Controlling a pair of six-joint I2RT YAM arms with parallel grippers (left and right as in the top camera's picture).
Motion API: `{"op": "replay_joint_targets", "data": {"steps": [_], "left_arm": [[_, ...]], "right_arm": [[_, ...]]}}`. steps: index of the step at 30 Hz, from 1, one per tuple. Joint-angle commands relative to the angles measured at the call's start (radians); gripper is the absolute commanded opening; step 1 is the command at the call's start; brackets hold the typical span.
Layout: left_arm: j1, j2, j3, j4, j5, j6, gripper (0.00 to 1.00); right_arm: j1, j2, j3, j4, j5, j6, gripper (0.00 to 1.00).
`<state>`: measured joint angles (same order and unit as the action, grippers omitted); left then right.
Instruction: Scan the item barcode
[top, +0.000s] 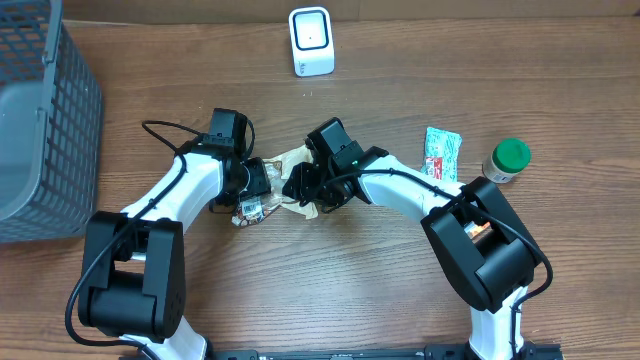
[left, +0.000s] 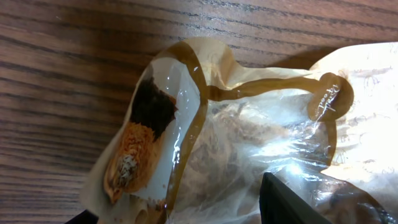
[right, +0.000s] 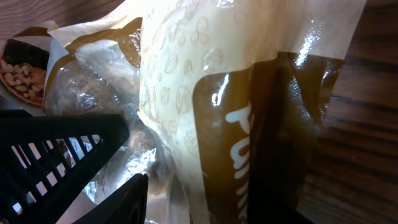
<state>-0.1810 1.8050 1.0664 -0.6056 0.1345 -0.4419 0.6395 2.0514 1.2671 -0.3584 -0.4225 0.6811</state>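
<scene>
Lying at the middle of the wooden table (top: 330, 290), well short of the white scanner (top: 311, 42) at the far edge, the snack bag (top: 290, 160) is stretching between the two arms. The left gripper (top: 256, 192) is clamping the bag's clear, crinkled end with its jaws about half apart. The right gripper (top: 304, 190) is pressing against the brown printed end, and whether its jaws are pinching the film I cannot tell.
</scene>
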Motion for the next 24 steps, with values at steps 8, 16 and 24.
{"op": "replay_joint_targets", "data": {"steps": [8, 16, 24], "left_arm": [[-0.008, 0.016, -0.01, 0.001, 0.043, 0.016, 0.51], [-0.008, 0.016, -0.01, 0.001, 0.043, 0.016, 0.51], [-0.008, 0.016, -0.01, 0.001, 0.043, 0.016, 0.52]], "right_arm": [[0.01, 0.038, -0.045, 0.064, 0.002, 0.008, 0.5], [0.01, 0.038, -0.069, 0.133, -0.087, 0.034, 0.4], [0.004, 0.038, -0.069, 0.203, -0.227, 0.056, 0.37]]}}
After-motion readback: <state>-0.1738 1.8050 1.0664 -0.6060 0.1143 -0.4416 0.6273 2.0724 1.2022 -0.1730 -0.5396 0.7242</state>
